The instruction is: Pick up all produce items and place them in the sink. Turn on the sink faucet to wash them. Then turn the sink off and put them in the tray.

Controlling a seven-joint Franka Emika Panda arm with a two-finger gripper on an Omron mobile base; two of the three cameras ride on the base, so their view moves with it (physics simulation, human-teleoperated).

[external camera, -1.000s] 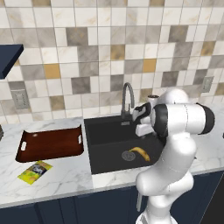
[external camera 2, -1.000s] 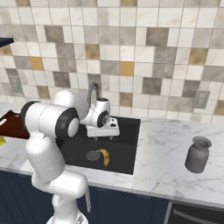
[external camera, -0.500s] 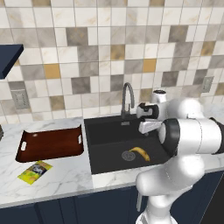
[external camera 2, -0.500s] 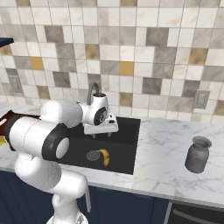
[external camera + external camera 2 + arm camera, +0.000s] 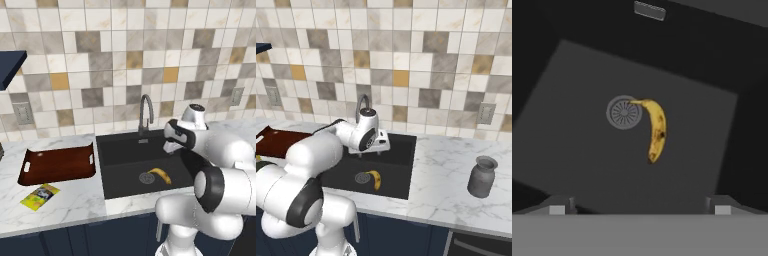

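1. So here's where I'm at: the banana (image 5: 655,129) is lying flat on the floor of the sink (image 5: 115,172), its stem end touching the rim of the round drain (image 5: 624,112). It's the only produce I can spot, so I'd call the "put it in the sink" part done.

2. My end effector (image 5: 639,210) is spread wide with nothing in it, hanging above the basin and looking straight down at the banana. From the base cameras it sits over the back right part of the sink, just beside the faucet (image 5: 145,111).

3. My read is the step in hand is the wash, so the tap needs turning on. I can't make out a handle on that gooseneck from these views, so the next move calls for finding the lever near its base and nudging it with a finger, not grabbing the spout.

4. After that: water off, reach down for the banana, carry it left to the tray (image 5: 58,165) on the table (image 5: 70,205). The tray has nothing in it. The banana is curved and low, so I'd want my fingers across its middle.

5. Writing/labels: nothing readable anywhere. The yellow-green packet (image 5: 40,195) in front of the tray has some print, but it's too small to read. There's also a grey jar (image 5: 482,176) on the right side, no label I can see.
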